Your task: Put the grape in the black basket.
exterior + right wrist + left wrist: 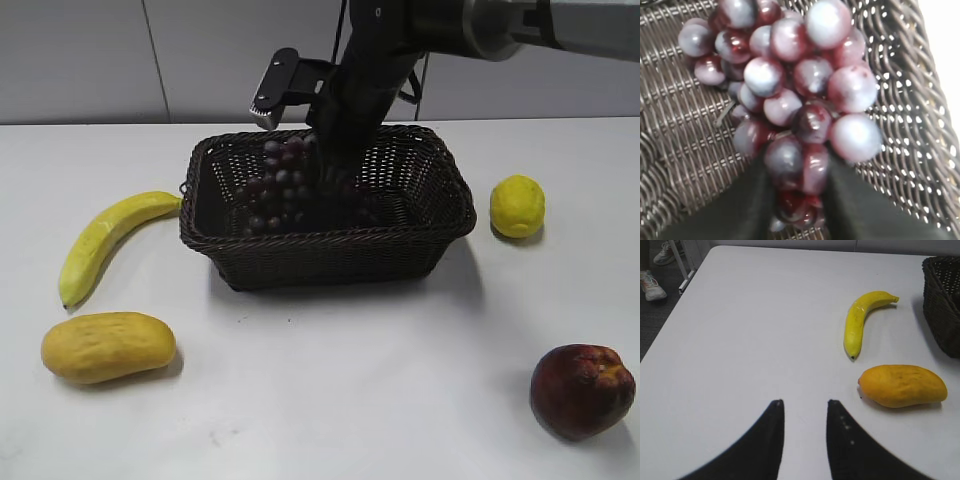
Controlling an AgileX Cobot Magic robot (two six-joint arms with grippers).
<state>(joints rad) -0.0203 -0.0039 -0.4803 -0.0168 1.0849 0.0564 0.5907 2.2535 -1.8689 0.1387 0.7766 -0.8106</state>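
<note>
The grape [278,185] is a bunch of dark red-purple grapes lying inside the black basket [420,235], a dark woven wicker basket at the table's middle back. My right gripper [330,165] reaches down into the basket and is opening to release the bunch. In the right wrist view the grape [790,95] fills the frame over the basket's woven floor [685,140], with my right gripper [795,175] opening around its lower grapes. My left gripper [805,402] is open and empty over bare table, left of the basket's corner [942,305].
A banana [105,240] and a yellow mango [108,346] lie left of the basket; both also show in the left wrist view, banana [862,320], mango [902,386]. A lemon [517,206] sits right of the basket. A dark red apple [582,390] sits front right.
</note>
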